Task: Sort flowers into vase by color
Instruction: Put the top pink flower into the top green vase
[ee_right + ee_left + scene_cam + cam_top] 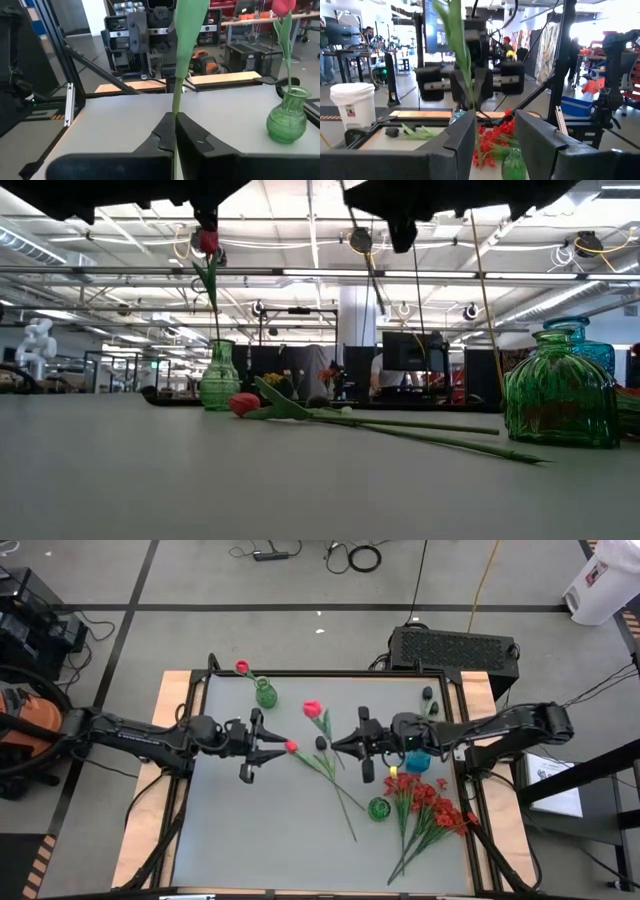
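Gripping a green artificial flower stem (pixel 176 97) at centre frame, the right hand (pixel 174 131) is clenched; the stem should be kept upright. The left hand (pixel 262 748) is released, facing it.

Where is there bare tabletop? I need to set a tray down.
Free: the near-left stretch, below the left gripper and left of the loose stems. Crowded: the right side, with red blossoms, blue vase, green vase and right gripper.
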`<state>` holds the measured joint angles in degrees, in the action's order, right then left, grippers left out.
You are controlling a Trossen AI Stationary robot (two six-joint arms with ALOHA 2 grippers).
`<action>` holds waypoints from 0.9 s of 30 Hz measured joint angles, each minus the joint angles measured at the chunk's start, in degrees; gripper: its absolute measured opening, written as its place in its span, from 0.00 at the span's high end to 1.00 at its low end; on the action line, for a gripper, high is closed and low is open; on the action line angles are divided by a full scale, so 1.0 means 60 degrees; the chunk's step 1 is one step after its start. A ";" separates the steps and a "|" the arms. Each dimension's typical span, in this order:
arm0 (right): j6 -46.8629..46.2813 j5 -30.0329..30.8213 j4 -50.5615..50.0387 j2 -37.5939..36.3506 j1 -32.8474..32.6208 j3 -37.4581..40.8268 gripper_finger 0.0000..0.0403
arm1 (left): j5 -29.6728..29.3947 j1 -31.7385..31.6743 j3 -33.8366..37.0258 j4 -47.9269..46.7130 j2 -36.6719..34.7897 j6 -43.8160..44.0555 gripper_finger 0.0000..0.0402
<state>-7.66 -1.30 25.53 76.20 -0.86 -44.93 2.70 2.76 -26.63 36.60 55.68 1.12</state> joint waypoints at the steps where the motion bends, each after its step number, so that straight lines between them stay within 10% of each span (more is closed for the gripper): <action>1: -0.0003 -0.0001 0.0251 0.0157 0.0000 0.0000 1.00 | 0.0000 0.0000 0.0000 0.0131 0.0112 0.0004 0.64; 27: 0.0470 -0.0562 0.2366 0.1235 -0.0444 0.0000 1.00 | -0.0400 -0.0004 -0.0243 0.4514 0.3164 0.0512 0.64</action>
<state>-4.84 -4.67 39.72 83.61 -3.53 -44.93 0.30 2.74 -28.09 63.68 74.67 4.19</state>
